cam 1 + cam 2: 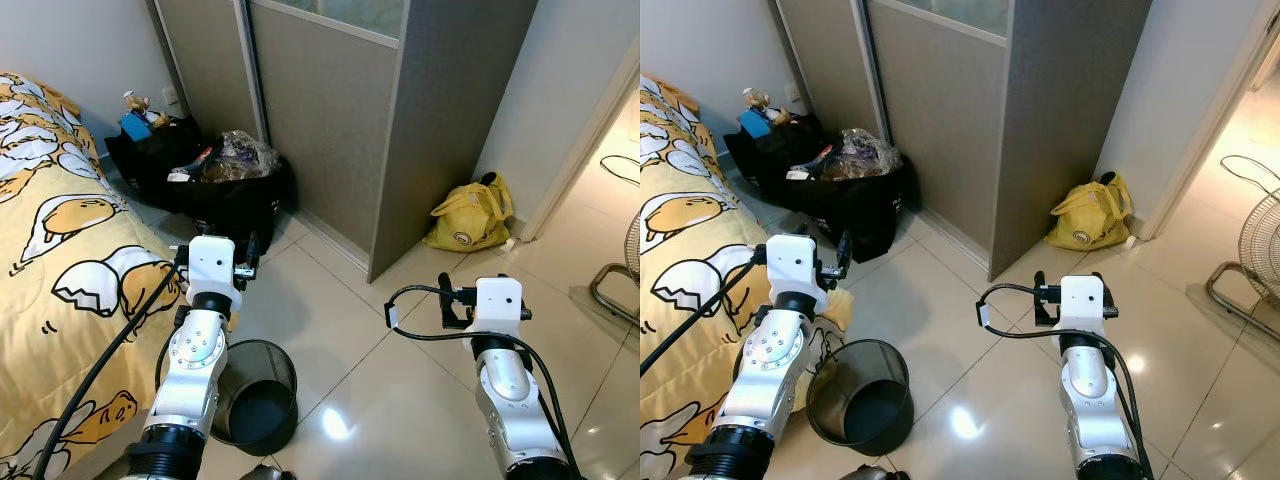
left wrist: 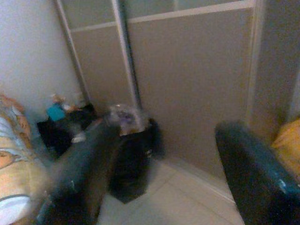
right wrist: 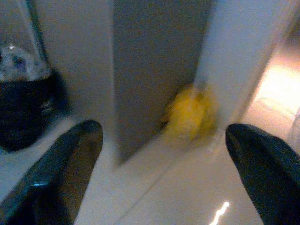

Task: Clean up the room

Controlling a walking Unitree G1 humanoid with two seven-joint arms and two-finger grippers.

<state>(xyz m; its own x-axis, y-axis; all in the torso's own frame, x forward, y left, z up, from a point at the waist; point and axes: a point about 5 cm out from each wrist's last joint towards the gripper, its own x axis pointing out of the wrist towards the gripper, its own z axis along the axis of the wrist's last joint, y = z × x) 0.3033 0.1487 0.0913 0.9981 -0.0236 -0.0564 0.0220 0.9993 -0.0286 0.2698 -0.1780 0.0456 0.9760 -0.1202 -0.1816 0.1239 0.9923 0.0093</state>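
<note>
Bin [image 1: 258,393]: you have a black mesh bin on the tiled floor [image 1: 370,360] just beside your left arm, low and close, below and behind the left gripper.
Bed [image 1: 60,250]: on your left, a yellow cartoon-print cover, touching or nearly touching the bin's side.
Left gripper [image 2: 161,164]: raised in front of you, fingers [image 2: 255,168] spread wide, holding nothing; it looks toward the black bags.
Right gripper [image 3: 164,168]: raised on your right, fingers [image 3: 70,159] also wide apart and empty; it looks toward the yellow bag.
Black bags [image 1: 215,185]: ahead of your left gripper, well apart from it, stuffed full with crumpled plastic [image 1: 240,155] on top, standing against the wardrobe [image 1: 330,120] between the bed and the sliding doors.
Yellow bag [image 1: 470,215]: on the floor ahead of your right gripper, well apart, slumped at the wardrobe's far corner by the wall.
Fan [image 1: 1260,250]: at your far right, partly cut off by the frame edge.
</note>
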